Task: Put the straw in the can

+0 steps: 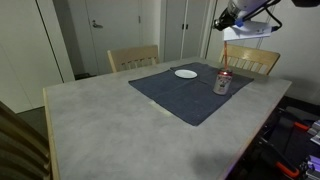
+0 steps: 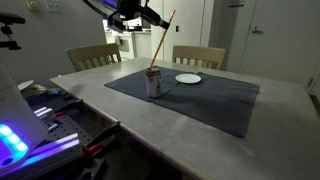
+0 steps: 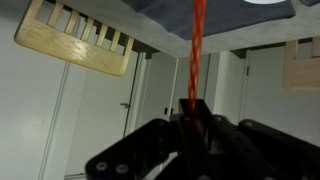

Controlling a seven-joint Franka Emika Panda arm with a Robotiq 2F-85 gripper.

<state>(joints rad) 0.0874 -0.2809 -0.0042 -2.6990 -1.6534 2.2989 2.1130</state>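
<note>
In an exterior view the hand (image 1: 230, 22) hangs high over the counter (image 1: 110, 115), clamped on the straw (image 1: 226, 56). The straw's lower tip meets the top of the can (image 1: 222, 83), which stands on a dark mat (image 1: 180, 95) with a plate (image 1: 186, 73) near it. In an exterior view the straw (image 2: 162, 42) leans, with 2 chairs (image 2: 93, 55) behind the counter. The wrist view shows the fingers (image 3: 205, 125) pinching the straw (image 3: 197, 50).

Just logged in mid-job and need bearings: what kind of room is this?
Likely a dining area, home or office: a table with wooden slat-back chairs, a dark cloth set with a white plate, and white interior doors behind.
</note>
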